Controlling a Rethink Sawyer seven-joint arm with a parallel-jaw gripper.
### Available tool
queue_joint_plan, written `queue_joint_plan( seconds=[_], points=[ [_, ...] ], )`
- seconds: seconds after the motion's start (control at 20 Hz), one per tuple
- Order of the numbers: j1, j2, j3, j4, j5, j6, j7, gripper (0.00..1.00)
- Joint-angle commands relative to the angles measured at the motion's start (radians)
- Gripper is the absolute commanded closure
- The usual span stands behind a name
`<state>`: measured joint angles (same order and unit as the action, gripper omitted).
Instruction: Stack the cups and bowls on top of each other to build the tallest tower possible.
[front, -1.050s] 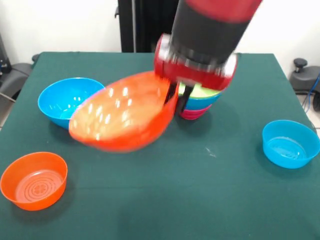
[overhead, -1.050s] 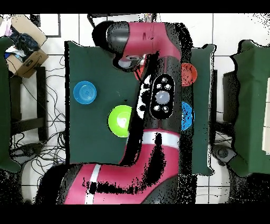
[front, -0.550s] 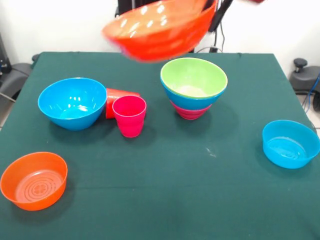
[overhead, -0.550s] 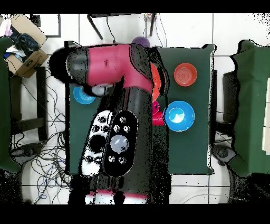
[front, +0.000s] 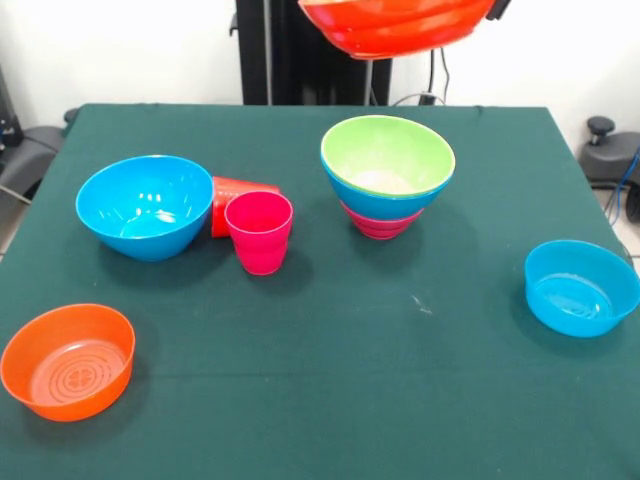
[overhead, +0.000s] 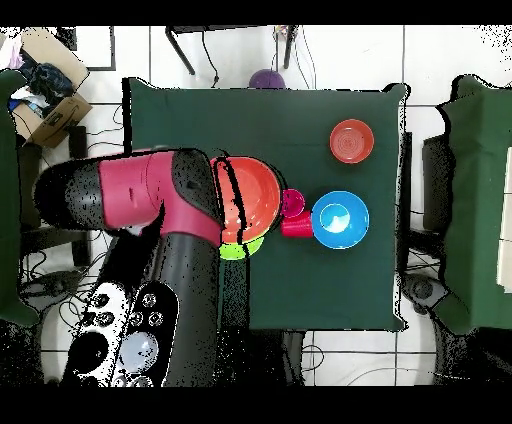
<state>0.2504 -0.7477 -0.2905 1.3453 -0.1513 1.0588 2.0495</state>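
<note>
Large orange bowl (front: 395, 25) hung high at 12 o'clock in the front view, above the tower (front: 388, 175) of lime green over blue over magenta; overhead it sat almost over the green rim. The arm (overhead: 165, 200) hid the gripper; whether it pinched the rim could not be told. Bowl judged light, stiff, glossy and slippery; a thin rim looked the only hold. Pink cup (front: 259, 232) stood upright at 9 o'clock of the tower, touching the tipped red-orange cup (front: 232, 201) beside the large blue bowl (front: 145, 205).
</note>
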Motion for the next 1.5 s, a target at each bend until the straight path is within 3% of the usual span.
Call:
queue_joint_plan(
  seconds=[0.05,0.6,0.95,1.5],
  points=[
    [0.011,0.027,0.01,0.204,-0.02,-0.136,0.193,1.0],
    [0.027,0.157,-0.013,0.209,-0.039,-0.269,0.236,1.0],
    [0.057,0.246,-0.019,0.175,0.006,-0.296,0.285,1.0],
    [0.095,0.311,0.001,0.181,0.06,-0.356,0.336,1.0]
  ],
)
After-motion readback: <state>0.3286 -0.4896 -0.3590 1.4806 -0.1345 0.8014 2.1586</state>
